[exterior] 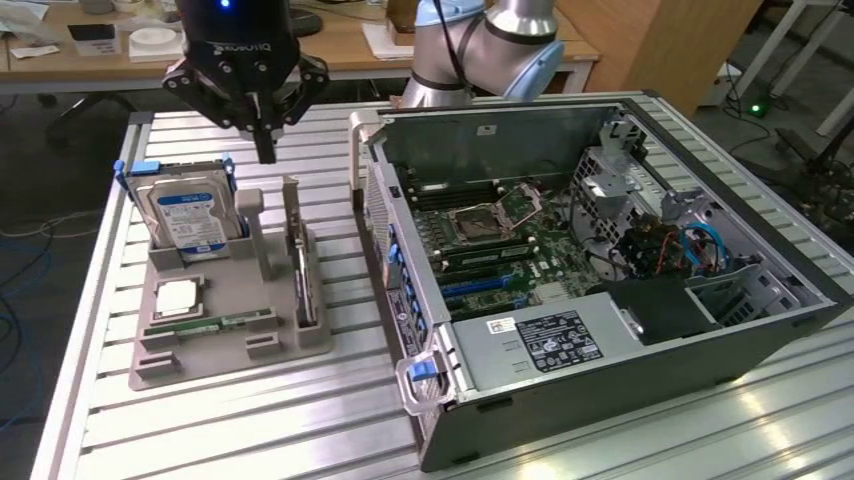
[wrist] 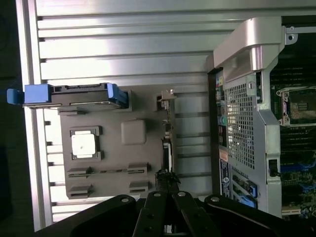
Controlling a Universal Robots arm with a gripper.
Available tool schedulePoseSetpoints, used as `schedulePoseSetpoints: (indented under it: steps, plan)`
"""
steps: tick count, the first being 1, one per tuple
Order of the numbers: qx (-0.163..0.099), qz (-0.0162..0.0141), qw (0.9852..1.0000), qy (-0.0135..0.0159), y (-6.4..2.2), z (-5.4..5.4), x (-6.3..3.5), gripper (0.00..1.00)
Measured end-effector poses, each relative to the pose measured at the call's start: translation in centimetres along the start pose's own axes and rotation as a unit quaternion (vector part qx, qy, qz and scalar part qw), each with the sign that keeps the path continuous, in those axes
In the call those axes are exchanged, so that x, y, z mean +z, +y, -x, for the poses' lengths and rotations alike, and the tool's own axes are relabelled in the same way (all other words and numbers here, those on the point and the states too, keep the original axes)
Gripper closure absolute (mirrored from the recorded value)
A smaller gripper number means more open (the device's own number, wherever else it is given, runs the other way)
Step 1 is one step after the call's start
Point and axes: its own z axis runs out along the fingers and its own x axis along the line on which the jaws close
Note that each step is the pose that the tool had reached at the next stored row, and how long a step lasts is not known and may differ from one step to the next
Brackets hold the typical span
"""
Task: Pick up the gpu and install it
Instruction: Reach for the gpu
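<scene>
Your end effector (exterior: pixel 267 150) hangs above the worktop (exterior: pixel 267 430) with its black fingers pressed together, pinching nothing. It is near the end of the grey holder (exterior: pixel 187 365) where the hard drive (exterior: pixel 187 215) stands. Its glossy black body carries white lettering that reads Robotiq, right way up in the exterior view. From the wrist, the end effector (wrist: pixel 166 185) shows as dark linkages meeting at a point.

The gpu (exterior: pixel 306 285) stands on its long edge in a slot along the holder's side at the exterior view's right, near the computer case (exterior: pixel 601 400). You see it as a thin dark slab with a paler edge. From the wrist, the gpu (wrist: pixel 167 148) is edge-on, a narrow strip, and its broad face is hidden.

The holder is matt grey plastic with moulded pockets and upright posts. The hard drive is silver metal in bright blue rails, standing upright. The print on its blue-and-white label is too small to read. A square silvery processor chip (exterior: pixel 178 297) lies flat in a pocket, with a slim green memory stick (exterior: pixel 214 322) just beside it.

The case is black and grey sheet metal, lying open with its green motherboard (exterior: pixel 494 230) exposed. A black label (exterior: pixel 550 340) on it cannot be read. The worktop is ribbed, shiny aluminium, cut off at the picture's edges.
</scene>
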Motion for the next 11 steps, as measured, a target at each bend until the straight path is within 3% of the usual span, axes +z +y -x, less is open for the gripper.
schedulePoseSetpoints:
  steps: [11]
  plan:
    - [0.000, 0.0000, 1.0000, 0.0000, -0.20, -2.2, -0.06, 0.90]
